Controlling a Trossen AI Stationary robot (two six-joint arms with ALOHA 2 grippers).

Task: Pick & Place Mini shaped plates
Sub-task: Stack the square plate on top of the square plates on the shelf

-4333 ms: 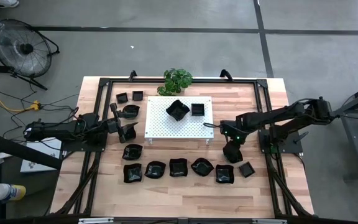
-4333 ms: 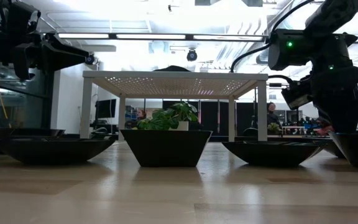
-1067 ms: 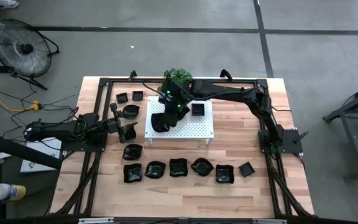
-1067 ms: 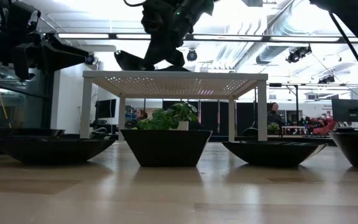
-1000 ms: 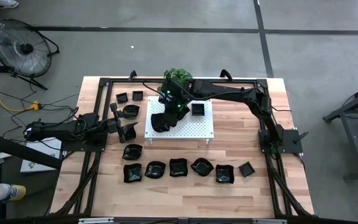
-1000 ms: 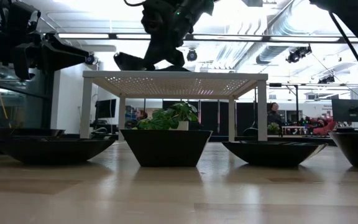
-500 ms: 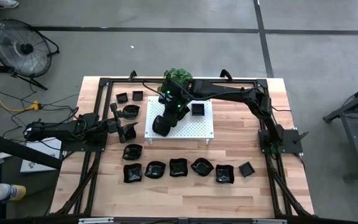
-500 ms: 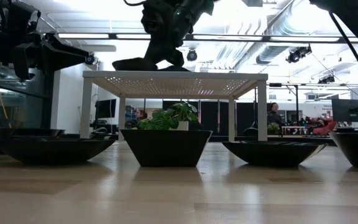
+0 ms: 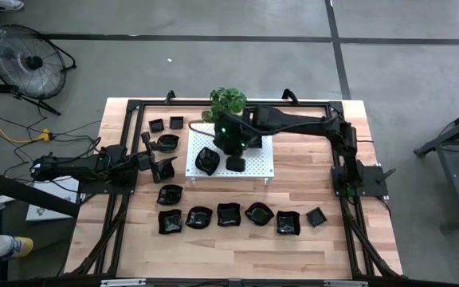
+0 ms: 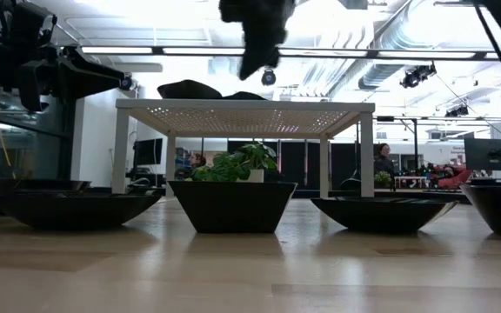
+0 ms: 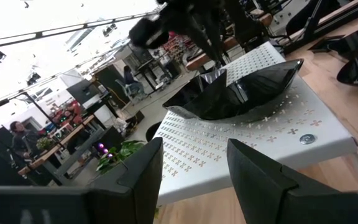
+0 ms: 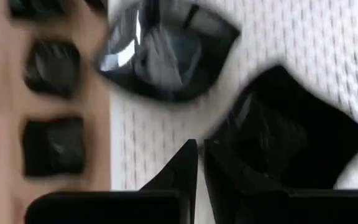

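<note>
Desk (image 9: 309, 239): white perforated board (image 9: 257, 163) at rear centre, carrying mini shaped plates (image 9: 206, 160) near its left edge. Right gripper (image 9: 231, 144) above the board; the right wrist view alone shows its fingers nearly together, empty. Left gripper (image 11: 191, 180) unclenched, at the left edge.

Glossy black plates (image 9: 228, 215): two on white board (image 9: 257, 163), rest on table.

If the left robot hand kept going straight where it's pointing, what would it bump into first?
Probably the white perforated board, at its near edge. The left gripper, jaws open, points at it, with the big black dish sitting on top just beyond. Depth is hard to judge, so it might pass the edge and meet the dish.
</note>
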